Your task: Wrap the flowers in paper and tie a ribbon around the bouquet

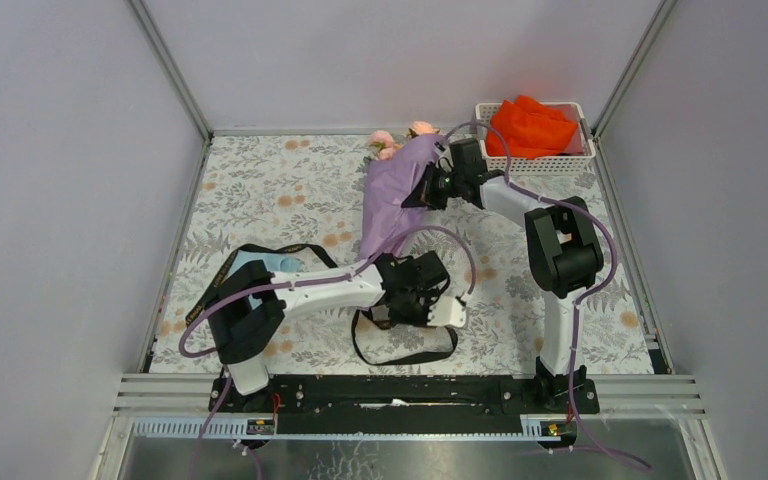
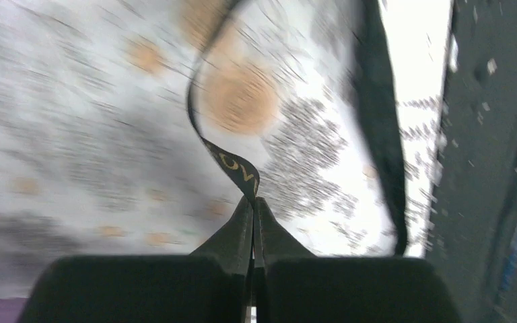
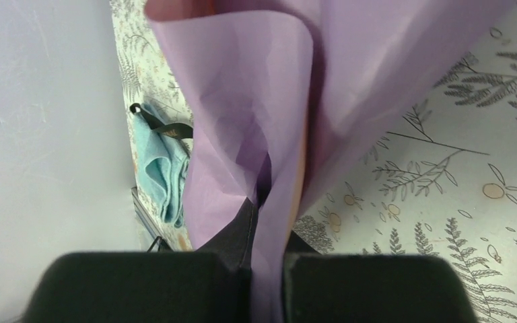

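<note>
Near the front middle of the table, the left gripper has its two fingers pressed together on the black ribbon, pinching the flat strip right at their tips. Gold lettering shows on the ribbon just beyond the pinch. From there it rises and curves away in a thin loop over the floral tablecloth. A second, wider run of it passes on the right of the wrist view, blurred. Seen from above, more ribbon lies in a loop on the tablecloth on the near side of this gripper, and another stretch curls by the left arm around the folded light blue cloth.

Farther back, the right gripper is clamped on the lilac-purple paper. A fold of the sheet is sandwiched between its fingers, with no gap visible. The pale pink inner face shows along a slit beside the fold and at the sheet's top edge. This grip sits on the right side of the bouquet, about midway along the cone.

The bouquet runs lengthwise, its narrow end toward the arms and near the left wrist. The flowers poke out at the far end, close to the back edge of the table; only pink blooms can be made out. I cannot tell whether the cone rests fully on the tablecloth. The two grippers are well apart. A white basket in the far right corner holds an orange cloth, near the right arm.
</note>
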You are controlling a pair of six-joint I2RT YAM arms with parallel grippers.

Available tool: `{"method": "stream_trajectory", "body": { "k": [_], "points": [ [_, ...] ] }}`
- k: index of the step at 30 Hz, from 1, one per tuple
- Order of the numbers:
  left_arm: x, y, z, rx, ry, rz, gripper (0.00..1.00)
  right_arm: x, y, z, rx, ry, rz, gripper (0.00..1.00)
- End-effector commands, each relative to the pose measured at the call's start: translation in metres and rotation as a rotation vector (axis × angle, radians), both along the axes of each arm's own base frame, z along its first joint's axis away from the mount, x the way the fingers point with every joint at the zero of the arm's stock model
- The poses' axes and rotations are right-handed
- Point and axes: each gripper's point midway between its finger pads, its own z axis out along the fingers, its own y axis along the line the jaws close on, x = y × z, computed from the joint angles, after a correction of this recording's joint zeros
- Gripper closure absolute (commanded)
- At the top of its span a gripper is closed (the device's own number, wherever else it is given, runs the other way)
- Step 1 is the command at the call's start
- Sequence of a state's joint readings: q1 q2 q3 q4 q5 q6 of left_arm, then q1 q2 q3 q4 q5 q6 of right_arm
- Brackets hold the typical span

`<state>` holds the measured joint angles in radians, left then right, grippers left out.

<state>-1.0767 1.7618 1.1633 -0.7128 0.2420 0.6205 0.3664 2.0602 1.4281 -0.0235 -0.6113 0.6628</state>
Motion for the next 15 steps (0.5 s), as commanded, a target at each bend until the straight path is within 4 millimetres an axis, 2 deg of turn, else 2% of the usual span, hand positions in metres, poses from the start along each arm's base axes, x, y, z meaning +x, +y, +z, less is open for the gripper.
{"method": "stream_trajectory", "body": {
  "k": [1,4,6,9,14,15],
  "points": [
    [0.054,-0.069,0.073,-0.239,-0.282,-0.083,1.00,0.014,0.015,0.051,0.043,-0.121,0.072,1.00],
    [0.080,-0.105,0.111,-0.303,-0.390,-0.097,1.00,0.014,0.021,0.065,0.049,-0.144,0.155,1.00],
    [0.087,-0.121,0.127,-0.335,-0.434,-0.139,1.00,0.017,0.021,0.067,0.019,-0.170,0.197,1.00],
    [0.100,-0.134,0.135,-0.333,-0.530,-0.213,1.00,0.019,0.023,0.069,0.014,-0.184,0.246,1.00],
    [0.152,-0.146,0.152,-0.369,-0.768,-0.092,1.00,0.017,0.022,0.064,0.000,-0.186,0.278,1.00],
    [0.156,-0.147,0.154,-0.376,-0.780,-0.072,0.92,0.016,0.022,0.063,-0.004,-0.187,0.279,1.00]
  ]
}}
